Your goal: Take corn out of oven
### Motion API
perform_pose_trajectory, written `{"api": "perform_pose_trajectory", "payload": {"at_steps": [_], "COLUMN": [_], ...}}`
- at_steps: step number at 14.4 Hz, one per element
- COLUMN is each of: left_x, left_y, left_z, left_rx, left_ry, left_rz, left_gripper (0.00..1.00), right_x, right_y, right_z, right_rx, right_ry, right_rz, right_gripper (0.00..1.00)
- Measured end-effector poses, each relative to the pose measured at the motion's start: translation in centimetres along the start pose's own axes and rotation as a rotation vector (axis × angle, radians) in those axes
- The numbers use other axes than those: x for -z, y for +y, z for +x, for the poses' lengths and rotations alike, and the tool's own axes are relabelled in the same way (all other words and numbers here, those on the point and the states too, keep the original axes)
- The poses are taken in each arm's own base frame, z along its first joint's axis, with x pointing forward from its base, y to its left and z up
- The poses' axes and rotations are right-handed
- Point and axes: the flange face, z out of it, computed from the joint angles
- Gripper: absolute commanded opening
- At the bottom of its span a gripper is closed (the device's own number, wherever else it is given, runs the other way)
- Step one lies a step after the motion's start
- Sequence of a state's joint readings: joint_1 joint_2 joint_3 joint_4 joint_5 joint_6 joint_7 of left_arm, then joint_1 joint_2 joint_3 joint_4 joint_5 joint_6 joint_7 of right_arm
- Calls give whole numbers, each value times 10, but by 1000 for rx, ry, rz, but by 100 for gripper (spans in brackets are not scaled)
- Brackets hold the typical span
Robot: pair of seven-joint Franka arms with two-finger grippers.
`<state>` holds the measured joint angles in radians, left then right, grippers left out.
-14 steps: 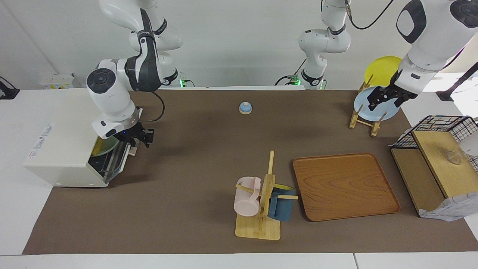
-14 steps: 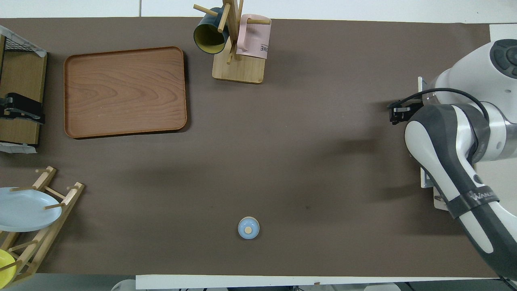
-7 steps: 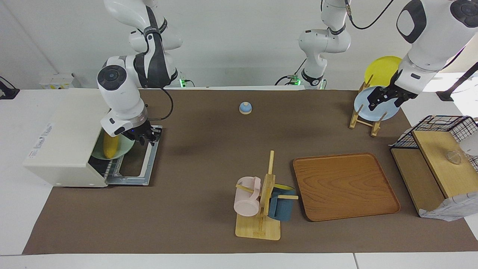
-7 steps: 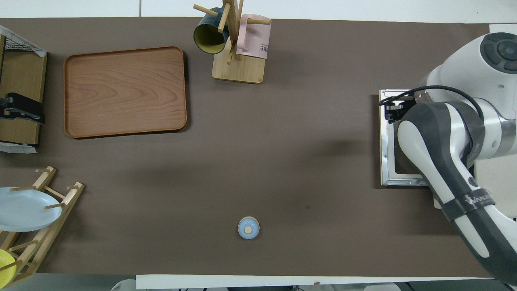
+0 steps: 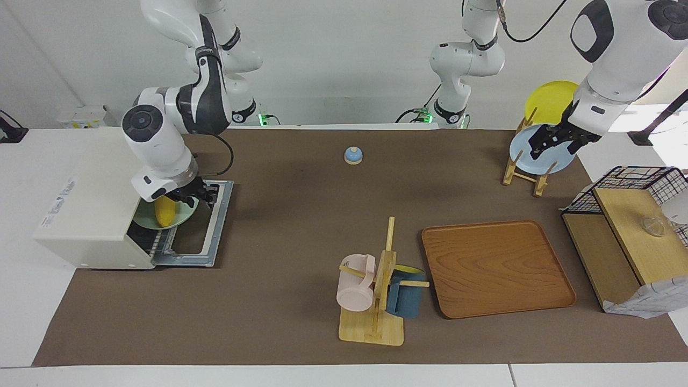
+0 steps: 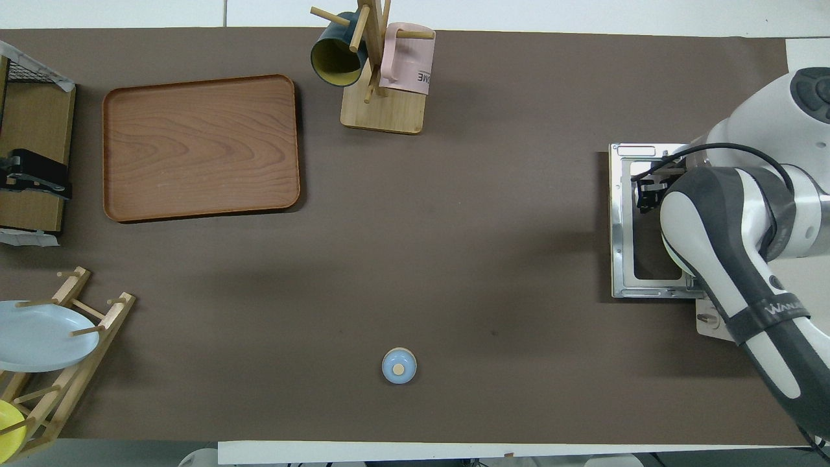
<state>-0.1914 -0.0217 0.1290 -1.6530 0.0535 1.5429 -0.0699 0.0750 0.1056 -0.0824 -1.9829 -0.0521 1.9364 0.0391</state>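
Note:
The cream-white oven (image 5: 91,204) stands at the right arm's end of the table. Its door (image 5: 212,231) lies open flat on the table; it also shows in the overhead view (image 6: 619,220). The yellow corn (image 5: 164,212) lies on a pale green plate (image 5: 180,219) on the rack at the oven's mouth. My right gripper (image 5: 200,194) hangs low over the open door, close beside the plate and corn, holding nothing that I can see. In the overhead view the right arm hides the corn. My left gripper (image 5: 553,142) waits over the dish rack.
A mug tree (image 5: 376,279) with a pink and a blue mug stands mid-table beside a wooden tray (image 5: 494,269). A small blue dome (image 5: 353,155) sits nearer the robots. A dish rack (image 5: 524,172) with two plates and a black wire basket (image 5: 634,180) stand at the left arm's end.
The oven door went from half open to flat on the table. My right gripper left the door's edge and moved back over the door, toward the plate with the corn. The left arm stayed still.

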Motion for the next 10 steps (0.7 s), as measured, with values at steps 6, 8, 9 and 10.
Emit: {"api": "perform_pose_trajectory", "payload": {"at_steps": [6,8,9,10], "left_x": [0,0,0,0], "left_y": [0,0,0,0], "left_z": [0,0,0,0], "left_rx": [0,0,0,0], "left_ry": [0,0,0,0], "left_rz": [0,0,0,0], "left_gripper": [100,100,100,100], "right_x": [-44,-36,-25,-9], "right_y": [9,1,-10,-31], "right_z": [-14,-13,-12,-9], "right_rx": [36,70,71,62], "right_ry": [29,19,8,5], "right_rz": [-21,-61,-73,-85], "right_gripper": [0,0,0,0]}}
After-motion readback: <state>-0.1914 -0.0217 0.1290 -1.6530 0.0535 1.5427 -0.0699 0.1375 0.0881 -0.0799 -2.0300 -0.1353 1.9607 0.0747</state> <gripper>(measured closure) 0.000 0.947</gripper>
